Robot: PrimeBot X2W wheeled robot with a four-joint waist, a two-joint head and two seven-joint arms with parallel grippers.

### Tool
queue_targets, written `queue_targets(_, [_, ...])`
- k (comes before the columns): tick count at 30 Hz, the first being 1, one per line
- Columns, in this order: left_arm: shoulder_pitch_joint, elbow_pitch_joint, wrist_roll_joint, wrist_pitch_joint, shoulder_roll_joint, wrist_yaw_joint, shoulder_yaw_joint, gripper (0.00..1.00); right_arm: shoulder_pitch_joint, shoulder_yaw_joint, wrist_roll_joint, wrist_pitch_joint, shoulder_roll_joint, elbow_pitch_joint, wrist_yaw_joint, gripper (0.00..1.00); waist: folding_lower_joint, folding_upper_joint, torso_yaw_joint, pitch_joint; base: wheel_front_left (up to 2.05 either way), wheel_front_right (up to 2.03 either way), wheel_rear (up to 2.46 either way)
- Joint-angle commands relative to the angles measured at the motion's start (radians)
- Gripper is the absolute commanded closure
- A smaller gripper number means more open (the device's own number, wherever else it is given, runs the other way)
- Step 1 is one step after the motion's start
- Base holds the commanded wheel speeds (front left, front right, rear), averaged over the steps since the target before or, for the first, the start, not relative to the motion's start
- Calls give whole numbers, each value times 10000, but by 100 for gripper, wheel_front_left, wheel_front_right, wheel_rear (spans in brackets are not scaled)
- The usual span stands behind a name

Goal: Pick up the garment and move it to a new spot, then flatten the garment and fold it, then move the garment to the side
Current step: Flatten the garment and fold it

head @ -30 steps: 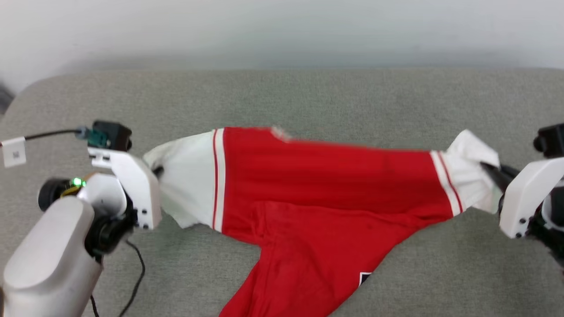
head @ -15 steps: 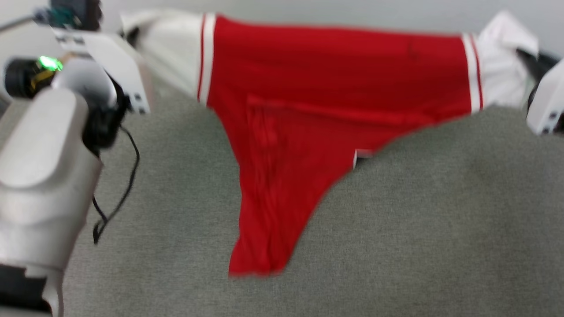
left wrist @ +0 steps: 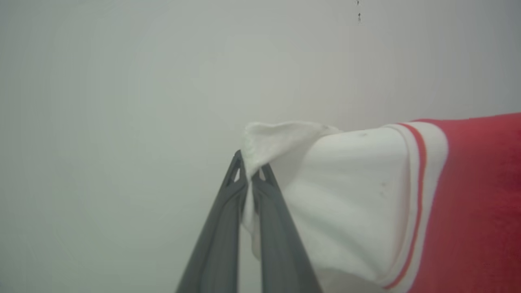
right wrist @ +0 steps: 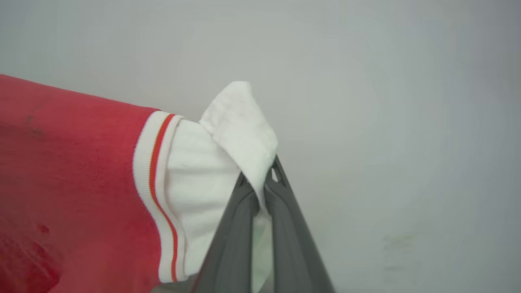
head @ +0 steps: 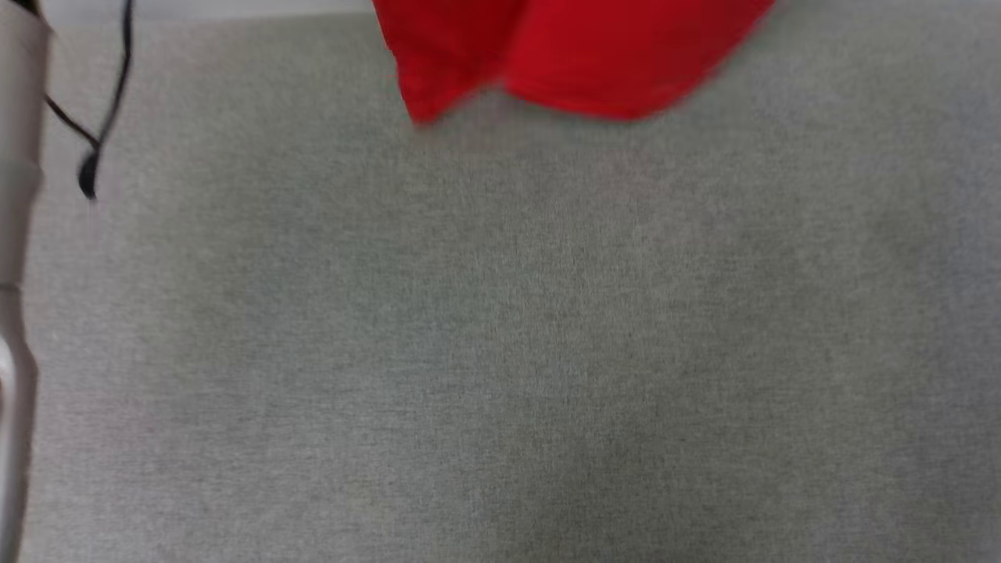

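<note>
The garment point(head: 579, 55) is a red shirt whose lower hem hangs blurred at the top of the head view, above the grey cloth surface point(head: 500, 328). In the left wrist view my left gripper point(left wrist: 249, 169) is shut on the garment's white sleeve end point(left wrist: 325, 183), which has a red stripe where it meets the red cloth. My right gripper point(right wrist: 260, 179) is shut on the other white sleeve end point(right wrist: 240, 130) in the right wrist view. Both sleeves are held up in front of a pale wall.
The grey cloth surface spreads across the head view below the hanging hem. A pale forearm point(head: 16, 234) runs along the left edge, with a black cable point(head: 102, 117) dangling beside it.
Both grippers have lifted the garment by its sleeves; it now hangs off the surface, with just its hem in the head view. The head view's framing has also shifted.
</note>
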Motion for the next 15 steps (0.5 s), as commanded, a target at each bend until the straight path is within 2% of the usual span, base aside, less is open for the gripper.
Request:
queue_targets(1, [-347, 52, -26, -105, 82, 50, 121, 100, -398, -51, -112, -151, -127, 88, -21, 100, -1, 0, -98, 657, 0, 0, 0])
queue_targets(8, [-1941, 277, 191, -1048, 181, -25, 258, 100, -2376, 311, -302, -1511, -66, 635, -19, 100, -1, 0, -323, 1806, 0, 0, 0])
queue_targets(15, [-2407, 600, 290, -1471, 183, -137, 178, 100, -3144, 1032, 221, -2304, -2, 1146, -19, 100, -1, 0, -371, 2551, 0, 0, 0])
